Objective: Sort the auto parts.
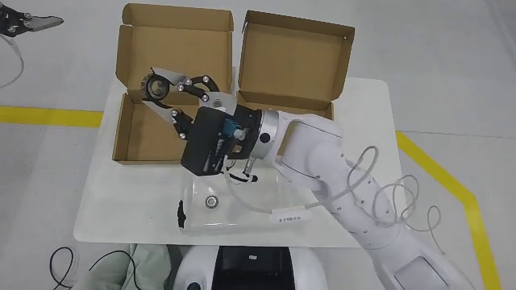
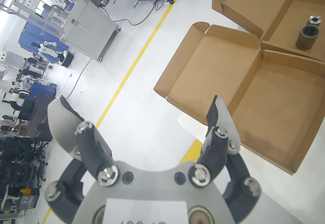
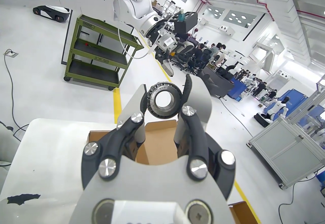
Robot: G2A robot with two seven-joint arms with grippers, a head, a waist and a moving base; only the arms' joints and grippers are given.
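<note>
Right gripper [image 3: 165, 94] clenched on a metal ring [image 3: 165, 113] over one cardboard box [image 1: 137, 141]; two cylinders [image 2: 307, 38] sorted in the second box [image 2: 284, 29] beside it, one small part [image 1: 211, 201] waiting behind.

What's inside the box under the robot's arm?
Two metal cylinders stand together in that box. From above, the right arm covers them; the box's near wall hides some floor.

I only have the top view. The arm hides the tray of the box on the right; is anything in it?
Observer: Yes, the left wrist view shows two parts standing there: a dark sleeve and a smaller shiny-topped cylinder.
Operator: What is the ring being held?
Observer: A roller bearing, rollers visible, pinched across its rim by the right gripper.
Operator: And the gripper at the edge?
Observer: The left gripper, open, nothing between its fingers.
</note>
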